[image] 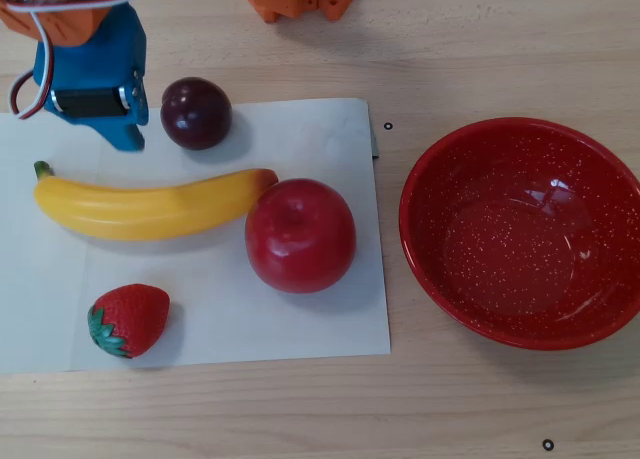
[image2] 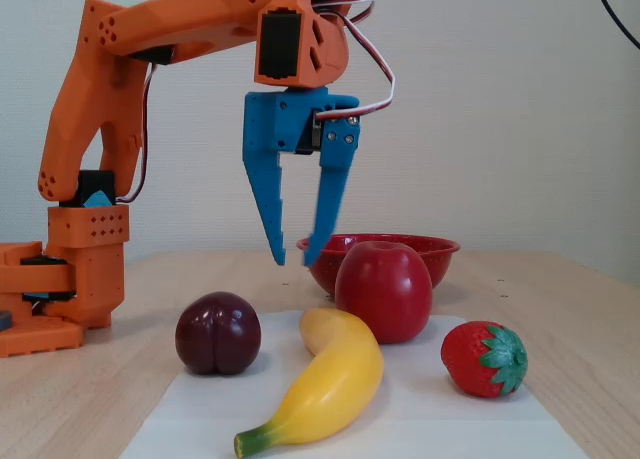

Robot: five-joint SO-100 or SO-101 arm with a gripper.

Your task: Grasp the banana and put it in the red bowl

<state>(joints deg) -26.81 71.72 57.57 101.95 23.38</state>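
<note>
Setting reads as a hobby or lab-style robot test bench, indoors. Pale wood-grain tabletop [image: 480,39], plain off-white wall [image2: 500,109] behind it in the fixed view, nothing on it but a black cable [image2: 618,14] hanging at the top right corner. An orange 3D-printed plastic arm [image2: 150,24] with exposed red, white and black servo wires [image2: 375,74] sits on a perforated orange base [image2: 60,289]. Glossy toy fruit laid out on a white paper sheet [image: 300,319]. Small black ring marks [image: 388,126] dot the wood in the overhead view, like position markers.
</note>
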